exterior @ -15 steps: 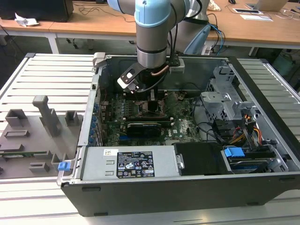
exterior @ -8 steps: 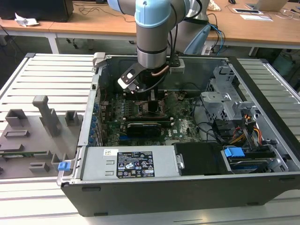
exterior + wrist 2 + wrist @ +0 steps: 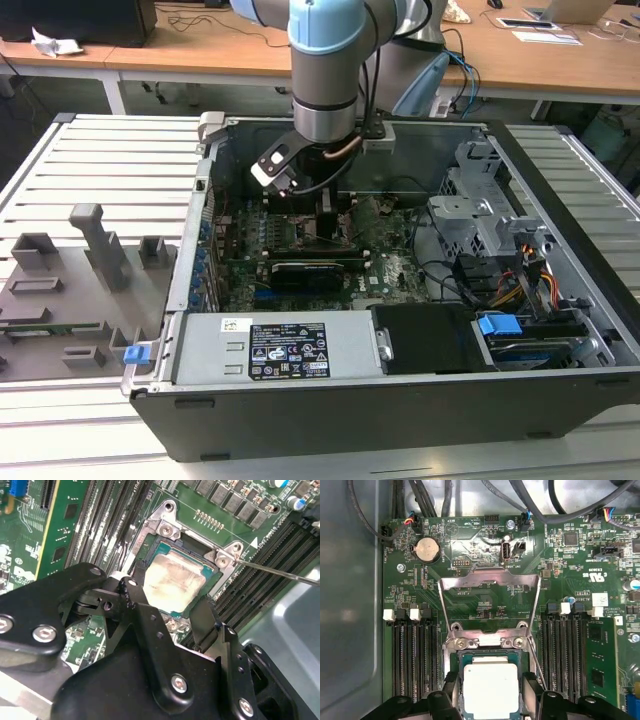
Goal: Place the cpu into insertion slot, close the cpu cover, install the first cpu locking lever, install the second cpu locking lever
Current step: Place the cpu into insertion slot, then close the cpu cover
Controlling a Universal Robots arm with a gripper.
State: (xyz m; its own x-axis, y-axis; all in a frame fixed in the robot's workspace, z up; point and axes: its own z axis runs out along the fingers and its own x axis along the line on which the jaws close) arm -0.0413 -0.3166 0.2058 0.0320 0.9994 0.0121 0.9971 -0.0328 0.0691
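First wrist view: the small flat square cpu with a pale silver-grey metal lid (image 3: 491, 692) lies low inside the square dark insertion slot with a silvery metal rim (image 3: 487, 641), its edges parallel to the rim
Gripper: the black metal two-finger gripper (image 3: 491, 682) is open around the cpu, one finger (image 3: 452, 685) beside each of two opposite edges; in the exterior view the gripper (image 3: 325, 215) hangs under the grey and pale blue robot arm (image 3: 325, 60), upper middle of the frame, reaching into the open dark computer case (image 3: 400, 410)
Cover: the thin silvery cpu cover, a frame plate with a square cut-out (image 3: 490, 581), stands raised on its hinge at one side of the slot, with green motherboard (image 3: 470, 545) showing through the cut-out; not yet closed
Lever: in the second wrist view a thin bare steel locking lever (image 3: 280, 572) juts away from a corner of the slot and looks unlatched; which of the two it is I cannot tell
Step in hand: seating the chip, which looks nearly or fully down
Doing it well: keep the chip level and square to the rim and add no downward force, since the contacts beneath are likely delicate; any tilt or sideways drag could lift a corner
Materials: dull, faintly smeared metal on the cpu (image 3: 172, 580); stamped sheet rim with screw heads; matte black fingers; long ribbed black memory slots (image 3: 412, 655) flank the slot on both sides
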